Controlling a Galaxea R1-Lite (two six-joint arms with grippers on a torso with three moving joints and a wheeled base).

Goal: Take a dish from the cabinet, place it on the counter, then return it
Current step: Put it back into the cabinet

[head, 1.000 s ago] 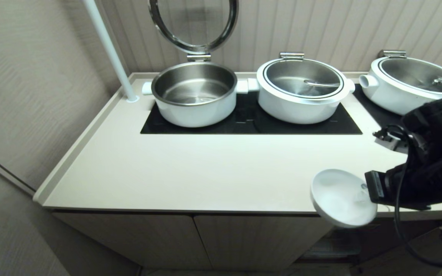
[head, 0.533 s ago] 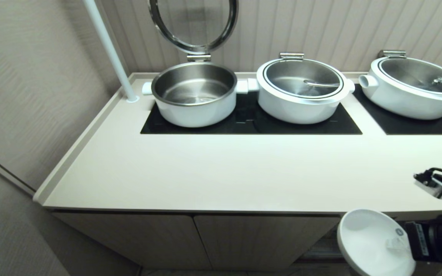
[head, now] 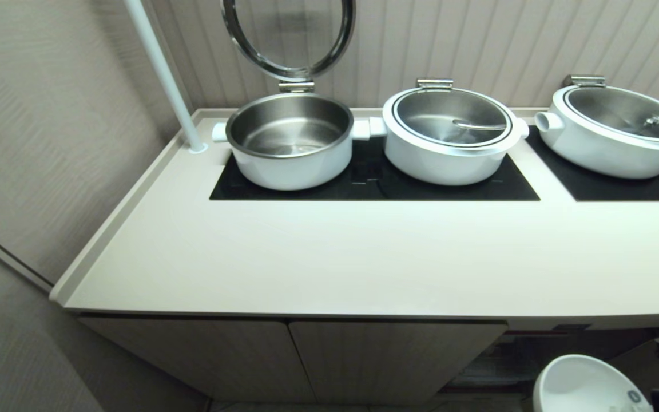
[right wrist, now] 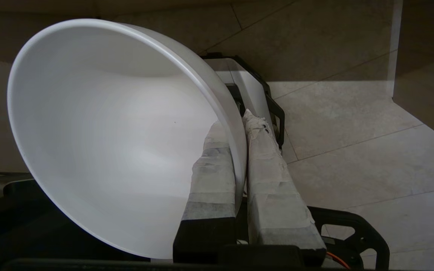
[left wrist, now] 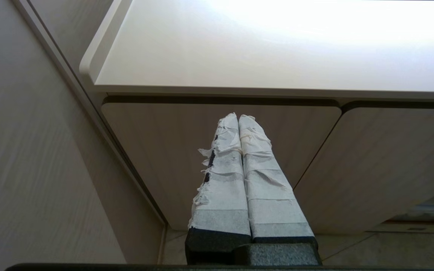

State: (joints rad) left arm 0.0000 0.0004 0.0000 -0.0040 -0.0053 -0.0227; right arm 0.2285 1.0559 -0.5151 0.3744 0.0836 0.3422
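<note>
The dish [head: 584,384] is a plain white bowl, tilted on edge clear of the counter's [head: 335,263] front edge at the far right, in front of the cabinet's [head: 306,355] open right-hand compartment. My right gripper [right wrist: 239,124] is shut on the dish [right wrist: 107,131], with one taped finger inside the rim and the other outside. Only a black corner of that gripper shows in the head view. My left gripper [left wrist: 239,117] is shut on nothing and hangs low before a closed ribbed cabinet door [left wrist: 164,158], under the counter's [left wrist: 277,49] corner.
Three big white pots stand on the black cooktop panels [head: 364,183]. The left pot [head: 289,143] has its round lid raised; the others [head: 449,134] [head: 615,129] are covered. A white pole [head: 163,74] rises at the back left beside a wall. Pale tiled floor [right wrist: 352,131] lies below.
My right gripper has drawn back with the dish from the counter's front edge, towards the lower right corner of the head view. The left arm has kept still.
</note>
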